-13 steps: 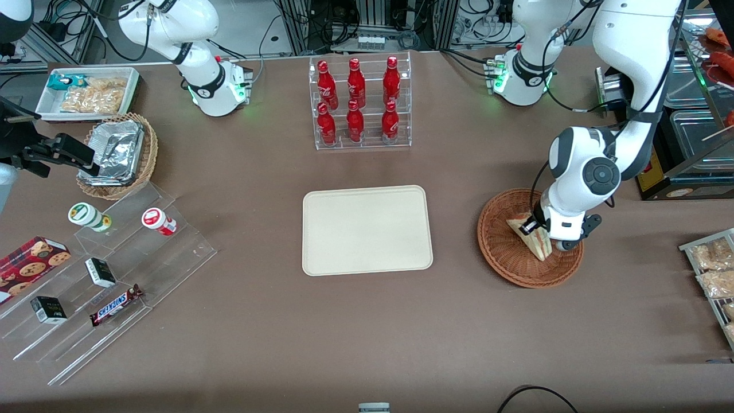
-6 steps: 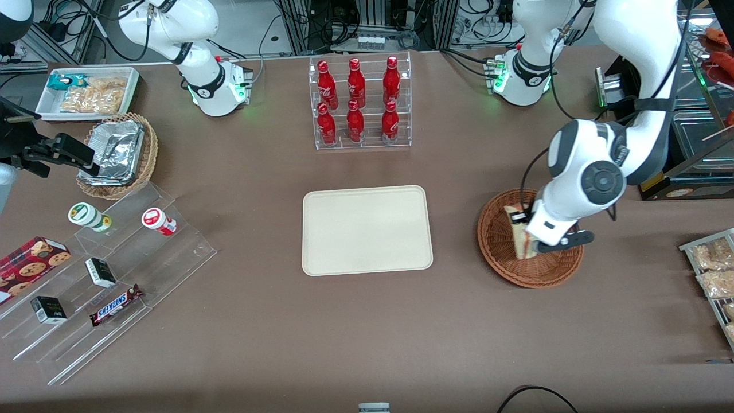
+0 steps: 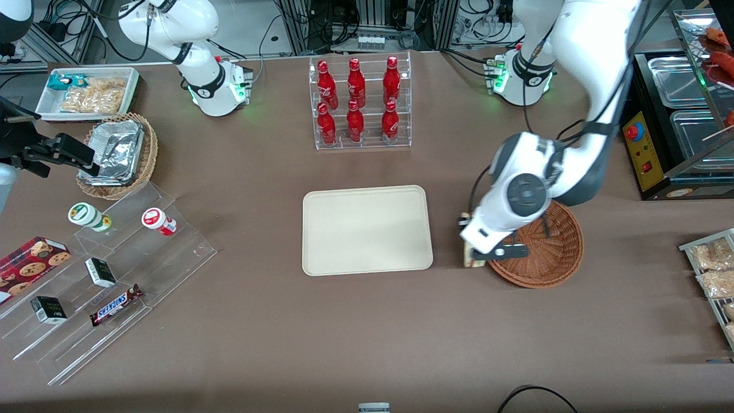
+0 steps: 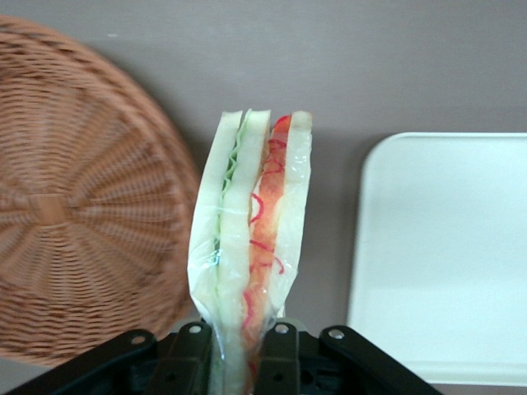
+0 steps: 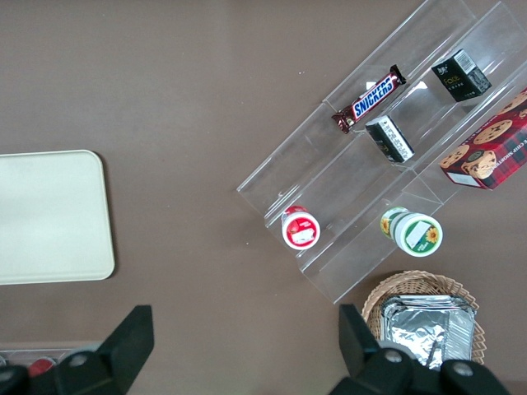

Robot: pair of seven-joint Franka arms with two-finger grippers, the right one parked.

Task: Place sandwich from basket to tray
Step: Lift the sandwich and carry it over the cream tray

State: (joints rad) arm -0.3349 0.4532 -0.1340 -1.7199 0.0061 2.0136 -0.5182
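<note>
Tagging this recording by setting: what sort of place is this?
Probably a lab mock-up of a snack shop counter: red bottles in a clear rack, tiered acrylic shelves of sweets, cables at the table's edge. The gripper holds the sandwich between basket and tray.

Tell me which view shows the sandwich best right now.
The left wrist view: the sandwich is in its middle, layers visible, held in the gripper. The front view shows only a sliver under the arm, between basket and tray. The right wrist view lacks it.
</note>
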